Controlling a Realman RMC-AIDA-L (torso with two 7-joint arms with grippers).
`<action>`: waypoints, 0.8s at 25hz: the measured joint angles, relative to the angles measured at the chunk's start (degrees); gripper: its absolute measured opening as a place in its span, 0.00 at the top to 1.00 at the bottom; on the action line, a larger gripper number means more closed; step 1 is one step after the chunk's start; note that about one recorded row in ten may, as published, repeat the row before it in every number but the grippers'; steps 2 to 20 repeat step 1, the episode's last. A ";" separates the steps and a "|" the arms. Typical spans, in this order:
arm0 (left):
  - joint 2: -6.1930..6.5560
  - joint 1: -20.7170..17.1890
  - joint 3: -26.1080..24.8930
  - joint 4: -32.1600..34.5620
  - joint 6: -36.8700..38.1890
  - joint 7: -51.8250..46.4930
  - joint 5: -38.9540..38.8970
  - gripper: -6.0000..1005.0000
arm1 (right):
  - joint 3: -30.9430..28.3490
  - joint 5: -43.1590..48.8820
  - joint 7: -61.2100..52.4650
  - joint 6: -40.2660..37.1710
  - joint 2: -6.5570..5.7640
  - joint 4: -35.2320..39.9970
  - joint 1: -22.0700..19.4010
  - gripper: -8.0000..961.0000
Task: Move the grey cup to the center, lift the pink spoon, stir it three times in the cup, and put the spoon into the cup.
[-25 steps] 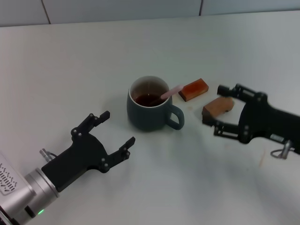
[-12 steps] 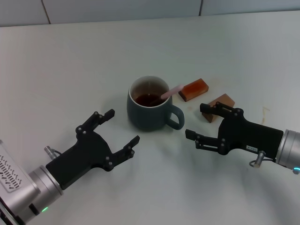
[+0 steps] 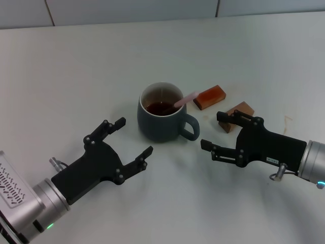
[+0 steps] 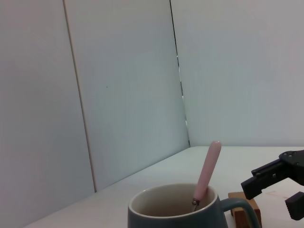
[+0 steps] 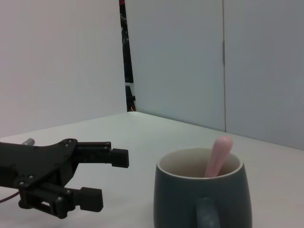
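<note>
The grey cup [image 3: 162, 114] stands upright mid-table with dark liquid inside and its handle toward my right gripper. The pink spoon [image 3: 186, 99] rests in it, its handle leaning over the rim toward the brown blocks. Cup [image 4: 183, 211] and spoon [image 4: 207, 172] also show in the left wrist view, and the cup [image 5: 202, 194] and spoon [image 5: 217, 155] in the right wrist view. My left gripper [image 3: 133, 137] is open and empty, just short of the cup's near left side. My right gripper [image 3: 214, 130] is open and empty, just right of the handle.
Two brown rectangular blocks lie right of the cup: one [image 3: 209, 97] close behind the spoon's handle, the other [image 3: 237, 113] partly behind my right gripper. The white table [image 3: 76, 71] runs back to a tiled wall.
My right gripper swung in from beside the brown block toward the cup's handle, then stopped. My left gripper crept slightly closer to the cup. Cup and spoon have not moved.
</note>
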State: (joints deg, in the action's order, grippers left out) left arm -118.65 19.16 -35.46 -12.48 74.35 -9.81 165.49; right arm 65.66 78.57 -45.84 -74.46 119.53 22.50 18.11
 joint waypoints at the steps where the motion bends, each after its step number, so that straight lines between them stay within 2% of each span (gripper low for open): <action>1: 0.00 0.00 0.00 0.00 0.00 0.00 0.00 0.14 | 0.00 0.00 0.00 0.00 0.00 0.00 0.00 0.13; 20: 0.00 0.00 0.00 0.00 0.00 0.00 0.00 0.14 | 0.00 0.00 0.00 0.00 0.00 0.00 0.00 0.13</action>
